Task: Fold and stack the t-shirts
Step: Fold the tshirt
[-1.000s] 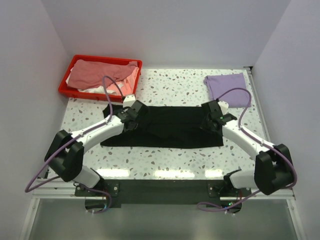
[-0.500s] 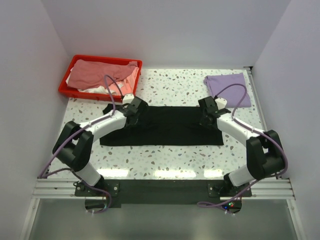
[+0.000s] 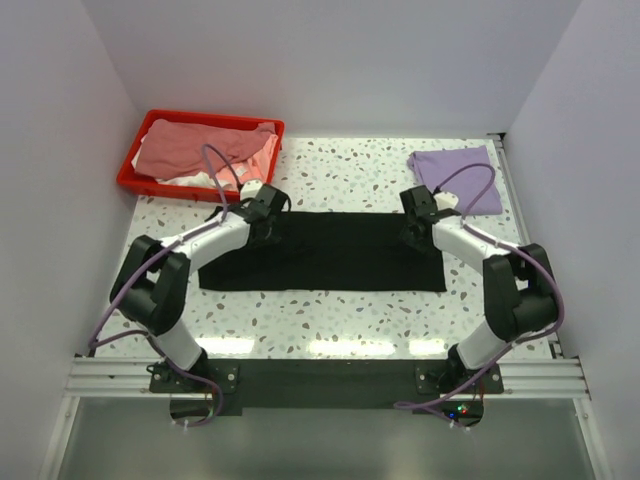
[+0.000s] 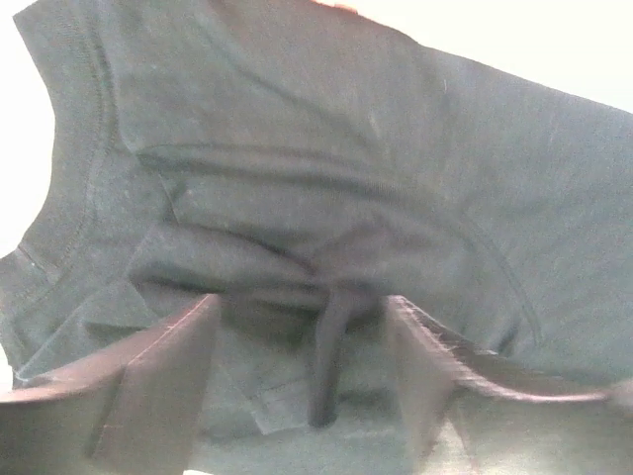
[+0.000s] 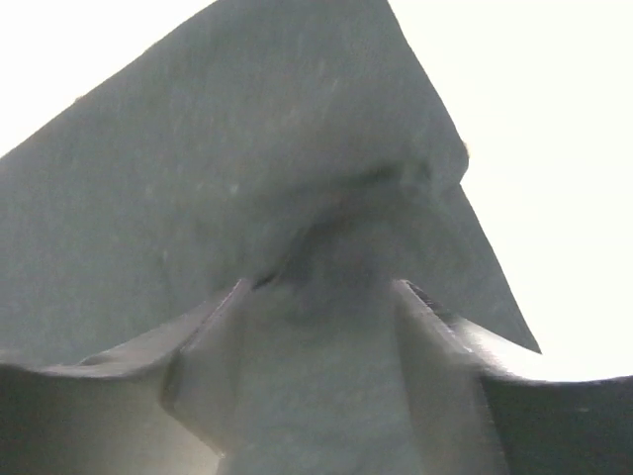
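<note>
Both hands are letting go of the black t-shirt: left hand and right hand opening at its far edge, its long axis lying across the table between them.

a red plastic bin sits at the far left corner of my speckled terrazzo table, its rim close to the left wall. plain pale walls close in three sides.
</note>
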Motion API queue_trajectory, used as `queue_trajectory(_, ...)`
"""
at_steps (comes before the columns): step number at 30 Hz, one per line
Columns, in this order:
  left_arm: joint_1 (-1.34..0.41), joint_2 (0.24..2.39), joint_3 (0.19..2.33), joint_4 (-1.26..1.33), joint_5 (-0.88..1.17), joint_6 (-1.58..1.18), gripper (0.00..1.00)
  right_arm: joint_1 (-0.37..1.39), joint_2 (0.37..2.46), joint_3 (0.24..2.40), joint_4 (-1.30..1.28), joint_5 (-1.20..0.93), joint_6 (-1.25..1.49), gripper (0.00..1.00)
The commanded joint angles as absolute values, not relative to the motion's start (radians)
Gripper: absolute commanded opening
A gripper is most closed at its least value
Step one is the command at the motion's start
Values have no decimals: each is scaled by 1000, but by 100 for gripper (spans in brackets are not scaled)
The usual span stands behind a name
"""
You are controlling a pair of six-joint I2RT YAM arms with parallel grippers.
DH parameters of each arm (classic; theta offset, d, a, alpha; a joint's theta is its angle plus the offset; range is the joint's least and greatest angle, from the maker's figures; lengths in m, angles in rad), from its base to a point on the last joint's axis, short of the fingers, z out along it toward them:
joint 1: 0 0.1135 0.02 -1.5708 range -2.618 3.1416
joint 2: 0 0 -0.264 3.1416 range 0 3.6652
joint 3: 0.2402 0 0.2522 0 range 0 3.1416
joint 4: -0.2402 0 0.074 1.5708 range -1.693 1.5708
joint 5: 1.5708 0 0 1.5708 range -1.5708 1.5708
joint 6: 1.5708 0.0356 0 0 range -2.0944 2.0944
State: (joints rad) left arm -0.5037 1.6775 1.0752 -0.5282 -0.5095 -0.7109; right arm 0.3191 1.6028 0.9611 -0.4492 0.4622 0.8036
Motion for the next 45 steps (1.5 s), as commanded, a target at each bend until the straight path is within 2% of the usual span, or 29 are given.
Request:
queue_trajectory(1, -473, 1674, 1141, -485, -544, -709, 76, 275, 1606, 1031, -437, 522, 801, 65)
queue_trajectory(2, -466, 1671, 1160, -489, -549, -709, 95, 267, 1597, 1038, -440, 522, 795, 71)
queue_trajectory(3, -463, 1664, 1169, -494, -558, -709, 100, 262, 1591, 1055, -449, 532, 787, 76)
queue_trajectory(4, -463, 1649, 1172, -494, -564, -710, 100, 258, 1582, 1063, -463, 546, 788, 82)
queue_trajectory(5, -463, 1640, 1177, -494, -565, -709, 100, 259, 1566, 1072, -478, 564, 795, 99)
queue_trajectory(8, -463, 1597, 1161, -494, -536, -713, 100, 259, 1528, 1075, -489, 580, 767, 99)
queue_trajectory(13, -463, 1491, 1071, -462, -447, -726, 100, 258, 1399, 1005, -419, 459, 677, 99)
queue_trajectory(20, -482, 1321, 810, -306, -224, -738, 100, 259, 1332, 904, -406, 318, 620, 99)
queue_trajectory(25, -483, 1298, 720, -295, -244, -770, 100, 259, 1325, 870, -428, 313, 595, 99)
queue_trajectory(33, -482, 1330, 690, -290, -279, -778, 100, 259, 1298, 847, -411, 292, 566, 99)
queue_trajectory(36, -477, 1336, 661, -270, -337, -784, 100, 261, 1302, 824, -355, 226, 531, 99)
queue_trajectory(41, -474, 1362, 638, -196, -312, -785, 100, 262, 1357, 776, -210, 4, 517, 99)
queue_trajectory(45, -474, 1396, 620, -195, -299, -814, 100, 275, 1439, 752, -124, -31, 531, 99)
